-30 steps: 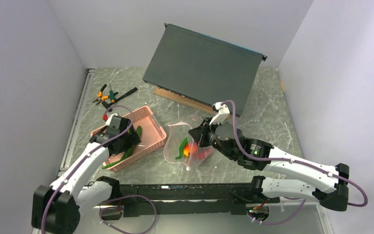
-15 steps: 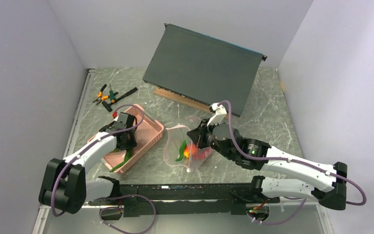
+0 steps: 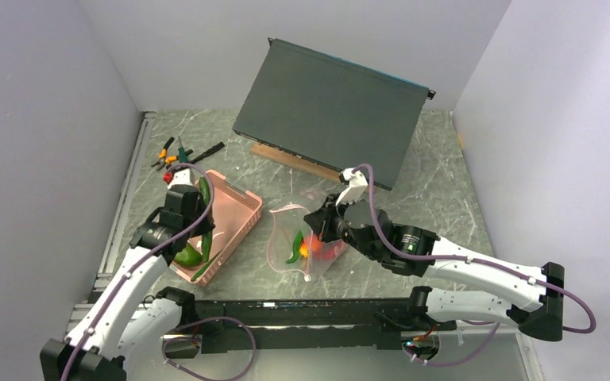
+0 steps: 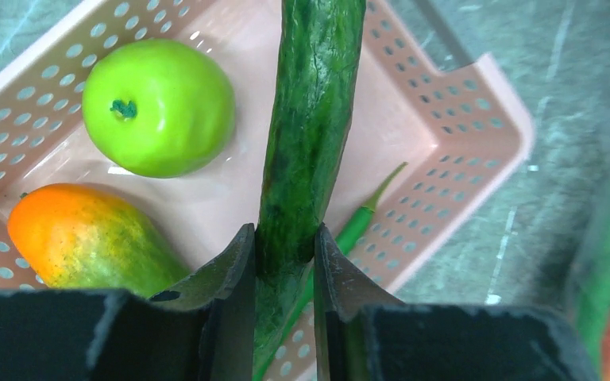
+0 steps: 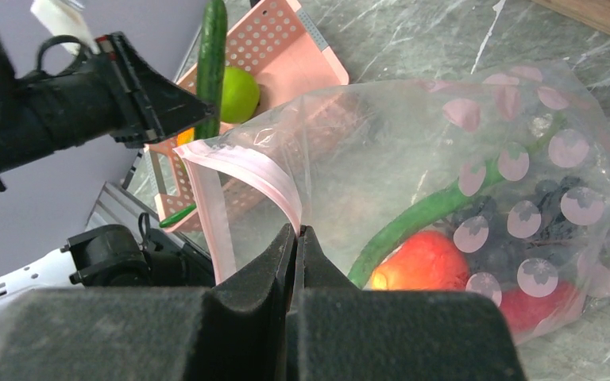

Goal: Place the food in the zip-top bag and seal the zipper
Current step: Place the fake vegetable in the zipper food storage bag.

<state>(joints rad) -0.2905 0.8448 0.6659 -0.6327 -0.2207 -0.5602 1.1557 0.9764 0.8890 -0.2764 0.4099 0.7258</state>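
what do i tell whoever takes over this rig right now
Left gripper: fingers shut on a cucumber, held over the pink basket.
Right gripper: shut on the zip-top bag at its zipper, mouth held open.
Done: a green pepper and red pieces are in the bag.
Left: cucumber, green apple, mango and a thin pepper from the basket, then seal.

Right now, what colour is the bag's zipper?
Pale pink; the zipper shows best in right wrist view.
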